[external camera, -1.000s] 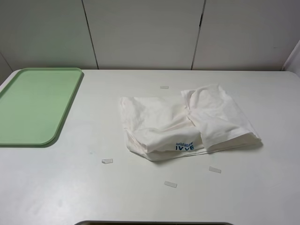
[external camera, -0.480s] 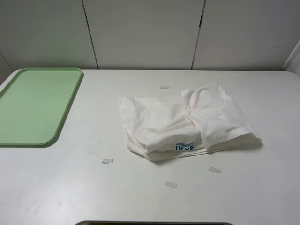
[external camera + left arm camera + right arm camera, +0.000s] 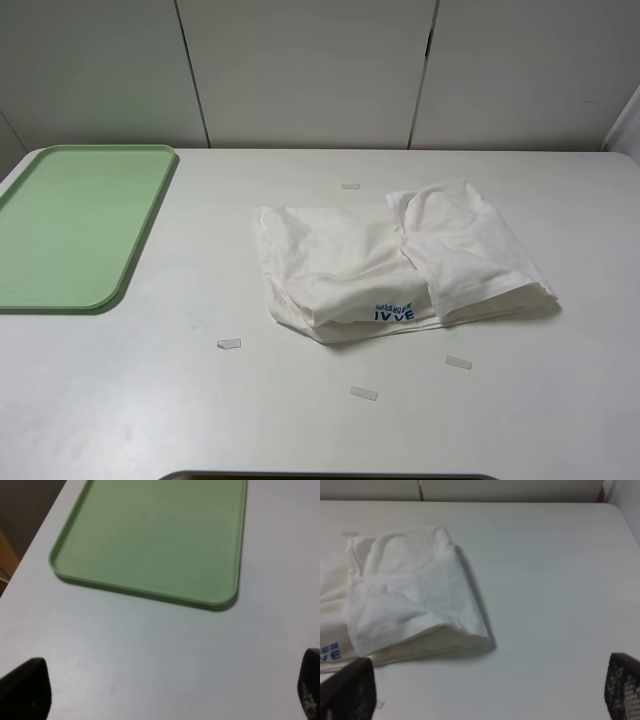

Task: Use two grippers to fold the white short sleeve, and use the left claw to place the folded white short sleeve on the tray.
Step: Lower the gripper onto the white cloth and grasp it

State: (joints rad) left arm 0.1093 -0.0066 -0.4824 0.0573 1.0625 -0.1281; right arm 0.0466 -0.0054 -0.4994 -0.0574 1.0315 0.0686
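The white short sleeve (image 3: 400, 262) lies loosely folded on the table, right of centre, its blue "IVVE" print facing the front edge; the right wrist view shows its right part (image 3: 415, 600). The pale-green tray (image 3: 75, 225) sits empty at the far left and also fills the left wrist view (image 3: 155, 535). No arm shows in the exterior high view. My left gripper (image 3: 165, 692) hovers open over bare table near the tray's corner, nothing between its fingertips (image 3: 25, 690). My right gripper (image 3: 485, 690) is open too, above the table in front of the shirt's right edge.
Several small paper scraps lie on the white table (image 3: 200, 400): one behind the shirt (image 3: 350, 186), one at front left (image 3: 229, 344), and two in front (image 3: 364, 393) (image 3: 458, 362). A panelled wall (image 3: 310, 70) runs behind the table.
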